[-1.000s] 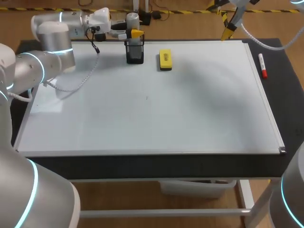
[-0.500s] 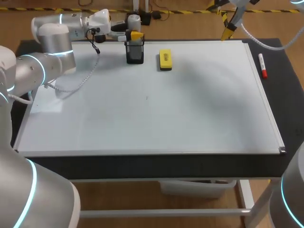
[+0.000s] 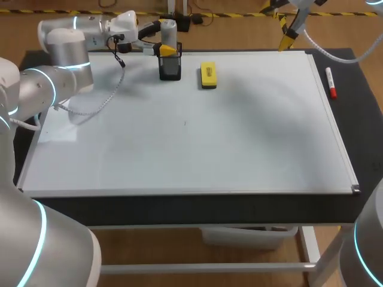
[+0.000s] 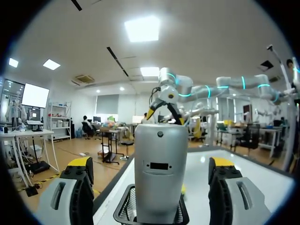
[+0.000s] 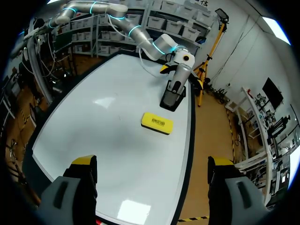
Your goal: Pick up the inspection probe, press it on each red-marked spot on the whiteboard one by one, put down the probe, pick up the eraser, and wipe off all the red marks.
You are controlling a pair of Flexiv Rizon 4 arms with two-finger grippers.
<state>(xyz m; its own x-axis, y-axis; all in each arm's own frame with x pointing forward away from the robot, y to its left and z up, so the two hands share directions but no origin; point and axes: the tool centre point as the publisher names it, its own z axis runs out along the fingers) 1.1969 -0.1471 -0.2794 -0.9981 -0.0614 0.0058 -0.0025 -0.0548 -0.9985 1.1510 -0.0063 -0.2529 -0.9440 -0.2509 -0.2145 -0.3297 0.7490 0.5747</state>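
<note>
Probe [image 3: 168, 31] stands upright in black mesh holder [image 3: 170, 67] at upper left of whiteboard [image 3: 191, 137], between spread fingers of left gripper [image 4: 152, 187], not clamped; either stage: keep it vertical; right gripper [image 5: 152, 185] spread, upper right; eraser [image 3: 207, 75] beside holder.
</note>
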